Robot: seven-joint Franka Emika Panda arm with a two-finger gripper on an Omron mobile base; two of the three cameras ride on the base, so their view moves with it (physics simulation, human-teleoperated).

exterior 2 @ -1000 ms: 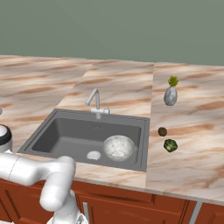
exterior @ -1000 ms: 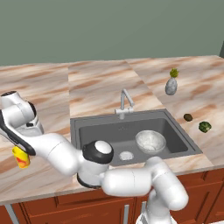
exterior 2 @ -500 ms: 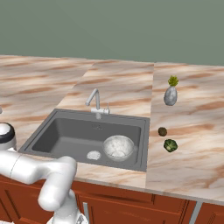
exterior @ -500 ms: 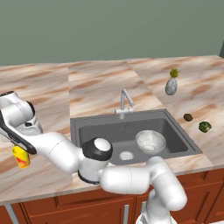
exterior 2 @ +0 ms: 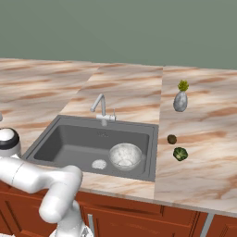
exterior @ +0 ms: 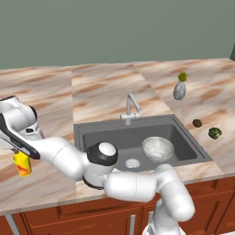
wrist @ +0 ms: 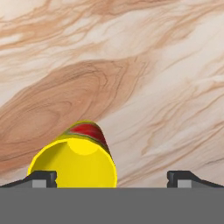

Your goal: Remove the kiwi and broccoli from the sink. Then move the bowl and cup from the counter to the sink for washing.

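The bench (exterior: 105, 89) carries the kiwi (exterior: 197, 123) and broccoli (exterior: 214, 133) on its right side, already out of the sink (exterior: 183, 137), and the bowl (exterior: 158, 148) sits inside the basin near the drain. Only the cup (exterior: 22, 164) remains, standing at the far left near edge of the bench. The gripper (wrist: 111, 177) hangs just above it, fingers (wrist: 41, 178) fully spread and holding nothing. The cup lies off-centre toward one finger, so the next move probably calls for centring, lowering, then closing.
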